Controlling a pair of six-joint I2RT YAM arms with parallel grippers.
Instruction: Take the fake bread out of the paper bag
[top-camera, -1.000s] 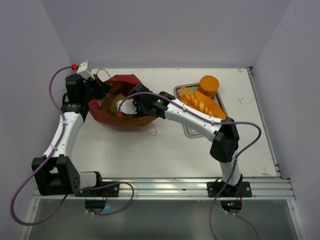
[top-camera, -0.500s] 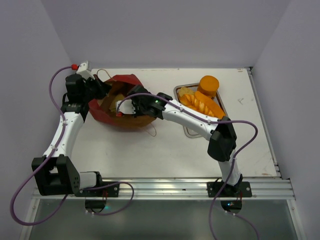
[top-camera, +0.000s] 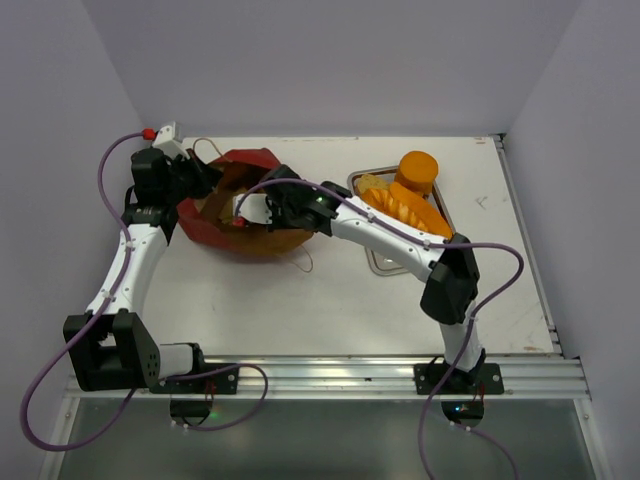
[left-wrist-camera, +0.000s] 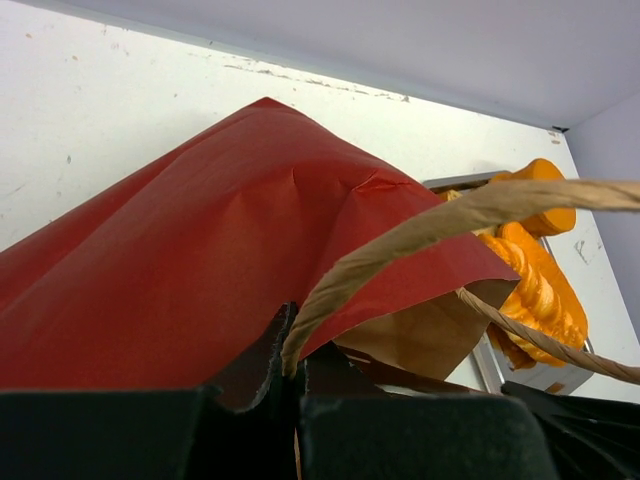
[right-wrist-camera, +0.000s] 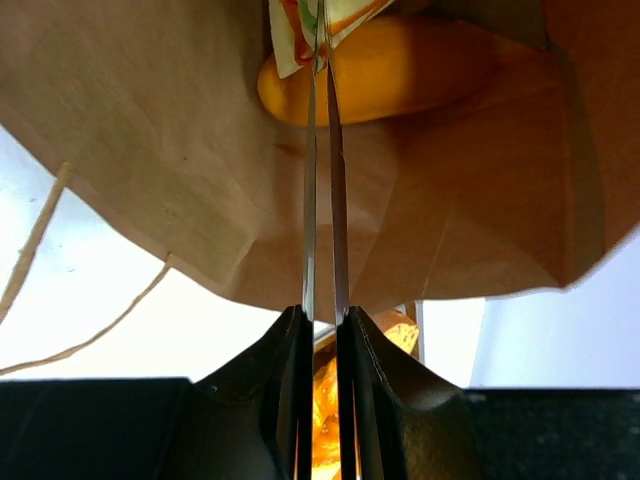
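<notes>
The red paper bag (top-camera: 203, 226) stands upright at the table's back left, its brown inside (right-wrist-camera: 150, 150) facing my right wrist camera. My left gripper (top-camera: 197, 180) is shut on the bag's rope handle (left-wrist-camera: 400, 245) at the mouth edge (left-wrist-camera: 293, 375), holding the red flap (left-wrist-camera: 200, 260) up. My right gripper (top-camera: 250, 210) reaches into the bag. Its thin fingertips (right-wrist-camera: 320, 55) pinch the corner of a pale sandwich piece with green filling (right-wrist-camera: 290, 35). An orange loaf of fake bread (right-wrist-camera: 400, 70) lies just behind it inside the bag.
A steel tray (top-camera: 385, 265) sits right of the bag with a round orange bun (top-camera: 417, 170), a twisted loaf (top-camera: 405, 208) and a smaller golden piece (top-camera: 372, 183). The second bag handle (top-camera: 305, 262) hangs over the table. Walls close in on three sides.
My right gripper's fingers have narrowed onto the sandwich piece and shifted slightly inside the bag. The left arm and the bag have stayed still.
</notes>
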